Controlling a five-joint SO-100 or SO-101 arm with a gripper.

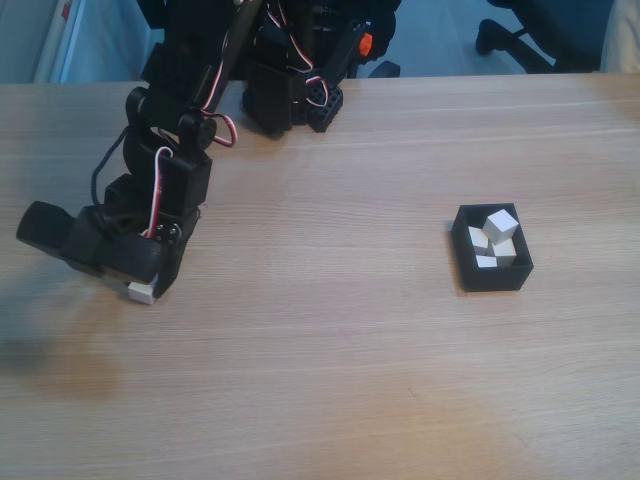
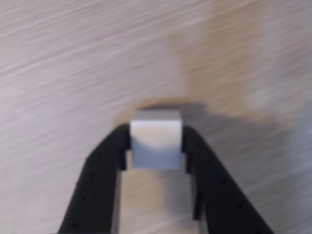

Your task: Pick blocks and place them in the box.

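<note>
In the wrist view we see our gripper [image 2: 156, 146] clamped on one off-white block [image 2: 156, 139], a black finger pressed flat against each side face. The fingers [image 2: 105, 170] rise from the bottom edge. Behind the block lies the pale wood-grain bench [image 2: 73, 58], blurred, with a soft shadow to the right.

Matte black arm [image 1: 165, 190] — red-and-white cables looped along it — orange accent near base.

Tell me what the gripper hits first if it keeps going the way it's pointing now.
Probably the bare table. The gripper, shut on a block, points down at wood with nothing else ahead; height above it is small.
</note>
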